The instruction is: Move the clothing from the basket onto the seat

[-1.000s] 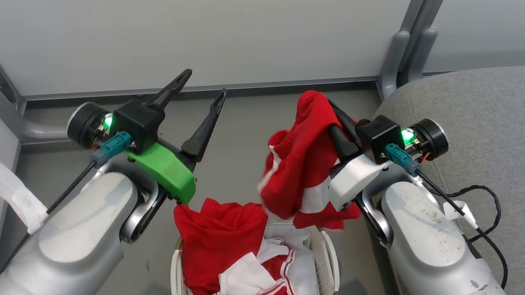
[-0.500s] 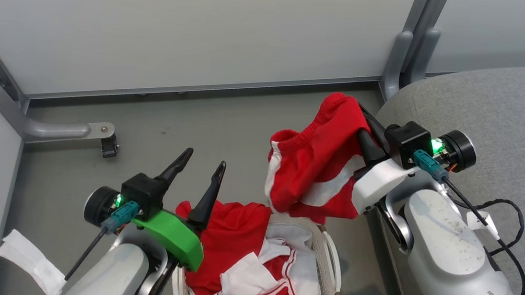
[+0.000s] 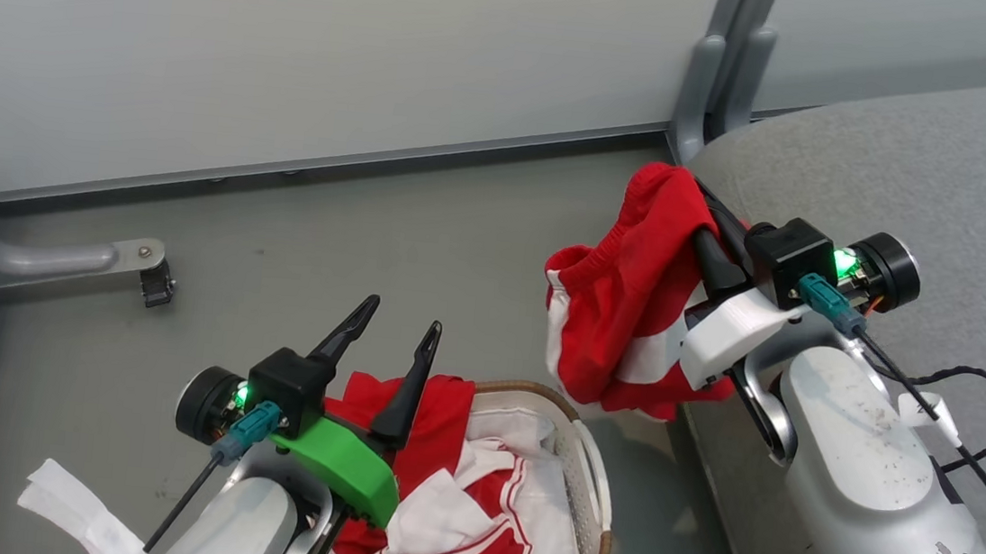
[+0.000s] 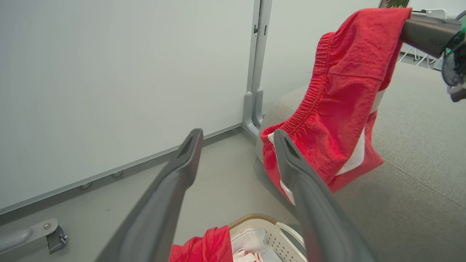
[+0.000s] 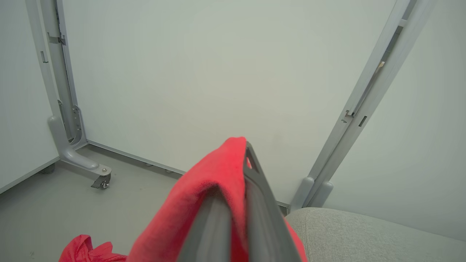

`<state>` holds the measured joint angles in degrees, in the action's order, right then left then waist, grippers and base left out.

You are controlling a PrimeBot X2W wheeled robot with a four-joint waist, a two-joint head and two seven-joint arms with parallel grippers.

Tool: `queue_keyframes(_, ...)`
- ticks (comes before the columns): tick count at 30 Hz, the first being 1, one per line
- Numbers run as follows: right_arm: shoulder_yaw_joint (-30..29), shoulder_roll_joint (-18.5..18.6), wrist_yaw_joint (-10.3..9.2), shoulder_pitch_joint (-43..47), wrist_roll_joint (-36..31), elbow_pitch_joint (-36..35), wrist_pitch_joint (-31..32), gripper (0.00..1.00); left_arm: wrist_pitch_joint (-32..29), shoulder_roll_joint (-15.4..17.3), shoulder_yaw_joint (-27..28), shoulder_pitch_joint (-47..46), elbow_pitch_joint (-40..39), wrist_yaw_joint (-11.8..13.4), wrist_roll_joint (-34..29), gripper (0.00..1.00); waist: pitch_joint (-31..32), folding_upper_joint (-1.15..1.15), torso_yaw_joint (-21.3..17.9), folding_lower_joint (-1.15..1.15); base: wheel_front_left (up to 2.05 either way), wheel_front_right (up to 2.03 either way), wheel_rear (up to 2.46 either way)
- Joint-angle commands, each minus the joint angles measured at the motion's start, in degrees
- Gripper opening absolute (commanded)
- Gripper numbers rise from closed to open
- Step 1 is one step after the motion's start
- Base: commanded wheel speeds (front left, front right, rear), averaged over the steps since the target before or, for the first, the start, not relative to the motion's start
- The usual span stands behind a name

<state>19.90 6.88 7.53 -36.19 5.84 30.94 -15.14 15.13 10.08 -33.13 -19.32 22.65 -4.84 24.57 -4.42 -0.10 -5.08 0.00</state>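
Now, down from the head camera: picking out the right gripper (image 3: 707, 230) at mid-right, clamped tight on a soft red garment with white side stripes and an elastic waistband (image 3: 626, 299). Hanging clear of the floor there, just beside the rounded edge of the large grey woven-fabric seat cushion (image 3: 919, 173); cannot tell whether brushing it. Below, spotting the small oval cream-white perforated plastic basket with its brown woven rim (image 3: 593, 477), with more red-and-white clothing (image 3: 469, 528) heaped inside and spilling over the rim on the left. Finding the left gripper (image 3: 401, 315) at lower left by that rim, spread wide with nothing between the long dark fingers. Noting a grey metal caster foot (image 3: 151, 280) off to the left on the grey floor (image 3: 323, 252).

Over to the left wrist: looking out between two parted, empty fingers at the held garment, dangling from the other arm's dark finger at top right, in front of the seat. Catching the basket rim and a red fold at the bottom edge.

Finally the right wrist: seeing both fingers pressed together with red fabric pinched between them and draped over the left one. Glimpsing the seat's corner at lower right, and a scrap of red cloth at lower left.
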Motion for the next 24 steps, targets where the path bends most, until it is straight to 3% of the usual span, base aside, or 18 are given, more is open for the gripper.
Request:
queue_keyframes(1,-0.4,0.6,-0.08,-0.5,-0.6,-0.5,0.0,0.0,0.0,-0.5,0.5,0.9,-0.2,-0.4,-0.7,1.0,-1.1,0.1,-4.0,0.0,0.0,0.0,0.0)
queue_keyframes(15,-5.2,2.5,-0.08,0.0,-1.0,-3.6,0.0,0.0,0.0,-1.9,1.2,-2.0,-0.2,-2.0,-4.9,1.0,-6.9,0.1,-19.0,0.0,0.0,0.0,0.0)
queue_keyframes(24,-8.4,2.5,-0.08,1.6,-1.3,-5.3,0.0,0.0,0.0,-1.4,-0.2,-4.5,0.3,-2.5,-6.1,1.0,-10.8,0.1,-21.3,0.0,0.0,0.0,0.0)
